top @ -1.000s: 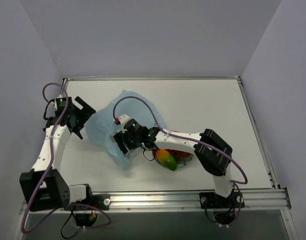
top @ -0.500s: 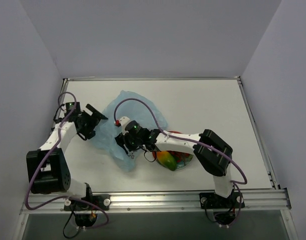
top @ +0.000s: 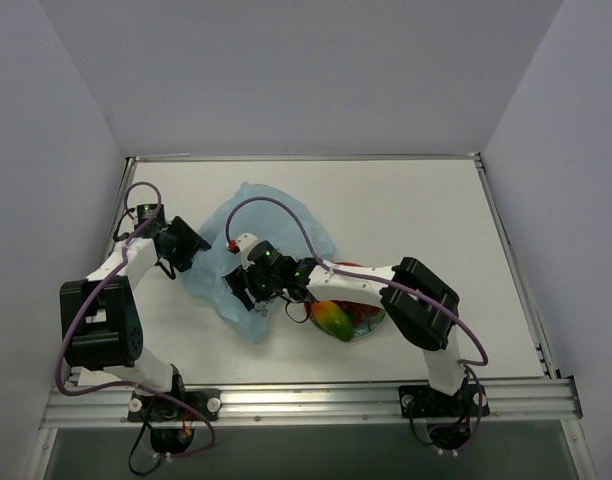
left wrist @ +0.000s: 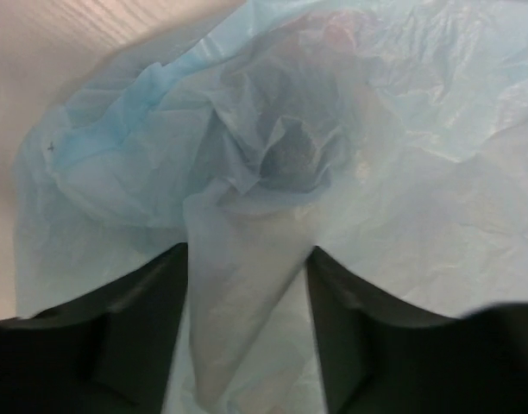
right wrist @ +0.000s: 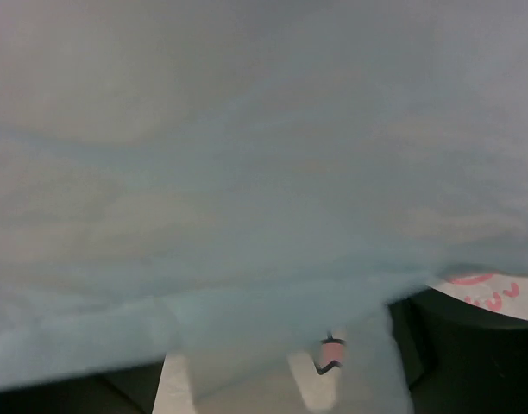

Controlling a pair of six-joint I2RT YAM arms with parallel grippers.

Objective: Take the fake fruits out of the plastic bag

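- The left hand has swung in over the last second from the left side of the worktop. It now sits at the left edge of the plastic bag.
- In its wrist view its fingers are spread. A crumpled fold of film lies between them and is not yet nipped.
- The plastic bag lies crinkled on the worktop, left of centre, between the two hands. Its outline has hardly changed in that second.
- A dark patch shows through the film ahead of the left hand. I cannot tell whether it is a fruit or only shadow.
- The right hand has barely shifted and rests on the near part of the bag. Film veils almost all of its wrist view. The dark shapes in the lower corners stand well apart, so it reads as spread rather than pinching.
- Just right of the bag, a mango lies on the red plate, partly under the right forearm. It is already out of the bag, and no other fruit can be made out clearly.
- So the real change is the left hand's arrival, which puts both hands on the bag. The likely next step is for the left hand to close on that fold and steady or lift the film. The film is thin and slack, so it may slide out or bunch up.
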